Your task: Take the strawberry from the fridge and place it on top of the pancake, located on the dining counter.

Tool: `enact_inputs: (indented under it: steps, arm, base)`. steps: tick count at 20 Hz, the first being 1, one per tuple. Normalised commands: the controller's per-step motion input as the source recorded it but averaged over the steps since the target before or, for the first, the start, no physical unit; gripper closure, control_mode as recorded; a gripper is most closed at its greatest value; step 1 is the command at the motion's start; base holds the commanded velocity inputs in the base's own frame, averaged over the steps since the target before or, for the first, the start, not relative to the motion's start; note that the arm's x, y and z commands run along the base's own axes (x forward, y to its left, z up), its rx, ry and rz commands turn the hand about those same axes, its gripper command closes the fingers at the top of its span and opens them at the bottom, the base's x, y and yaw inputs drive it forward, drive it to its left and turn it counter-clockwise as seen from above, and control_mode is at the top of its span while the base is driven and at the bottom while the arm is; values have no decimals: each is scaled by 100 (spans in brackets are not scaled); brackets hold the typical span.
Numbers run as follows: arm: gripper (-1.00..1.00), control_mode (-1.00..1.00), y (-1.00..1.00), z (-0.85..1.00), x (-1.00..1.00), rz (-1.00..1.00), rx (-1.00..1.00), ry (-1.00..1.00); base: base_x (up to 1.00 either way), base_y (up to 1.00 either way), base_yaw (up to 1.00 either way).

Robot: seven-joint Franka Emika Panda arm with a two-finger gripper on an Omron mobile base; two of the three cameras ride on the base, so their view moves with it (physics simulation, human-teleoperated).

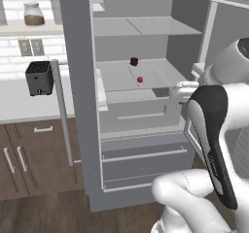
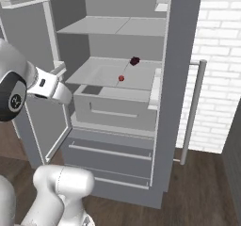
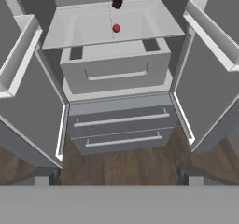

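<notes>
The fridge stands with both upper doors swung wide. On its middle pale grey shelf lies the tiny bright red strawberry, near the shelf's front middle. My gripper is open and holds nothing. It hangs well in front of the fridge, higher than the crisper drawer and the strawberry, pointing into the fridge. The pancake and the dining counter are out of view.
A darker maroon lump sits behind the strawberry on the same shelf. The open doors flank my hand. A black toaster stands on the wall counter. Long silver handle.
</notes>
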Motion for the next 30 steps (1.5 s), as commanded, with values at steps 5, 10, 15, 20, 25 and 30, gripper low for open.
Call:
enact_inputs:
  steps: [5, 10, 15, 20, 25, 30]
  arm:
    - [-100, -100, -54, 0, -53, -1, 0, 0]
    - [-100, -100, -13, 0, -26, 2, 0, -4]
    - [-100, 100, 0, 0, -6, 0, 0, -2]
    - [-100, 100, 0, 0, 0, 0, 0, 0]
    - [-100, 100, 0, 0, 0, 0, 0, 0]
    - [-100, 100, 0, 0, 0, 0, 0, 0]
  base:
    - [0, 0, 0]
    - [0, 0, 0]
    - [10, 0, 0]
    - [89, 0, 0]
    - [100, 2, 0]
    - [99, 0, 0]
